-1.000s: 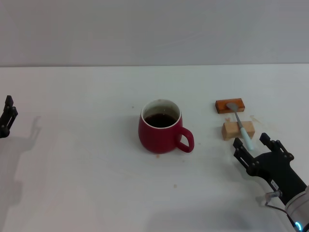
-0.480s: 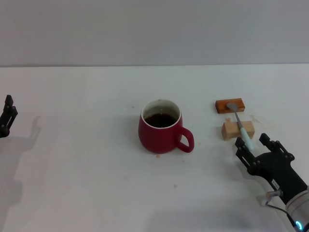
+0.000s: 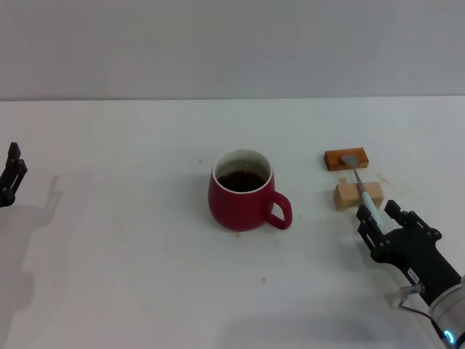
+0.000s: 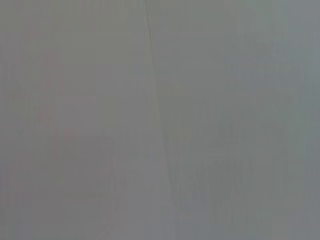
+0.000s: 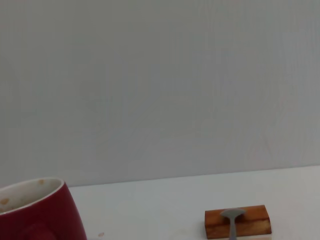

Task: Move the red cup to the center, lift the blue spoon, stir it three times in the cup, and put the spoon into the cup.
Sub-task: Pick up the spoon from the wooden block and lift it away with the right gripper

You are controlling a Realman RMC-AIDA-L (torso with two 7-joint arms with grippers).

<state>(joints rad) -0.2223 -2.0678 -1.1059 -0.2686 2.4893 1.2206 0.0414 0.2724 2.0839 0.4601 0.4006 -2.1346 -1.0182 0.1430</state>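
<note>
The red cup stands mid-table with dark liquid inside and its handle toward the right; its rim also shows in the right wrist view. The blue spoon lies across two small blocks, its grey bowl on the orange-brown one. My right gripper sits low at the near end of the pale-blue handle. It is open, with a finger on each side of the handle tip. My left gripper is parked at the far left edge.
The spoon rests on an orange-brown block and a pale wooden block, both right of the cup. A few small brown specks dot the white table. The left wrist view shows only a plain grey surface.
My right gripper has stayed in place at the spoon handle and its fingers have drawn closer together around the tip. Cup, spoon and left arm have not moved.
</note>
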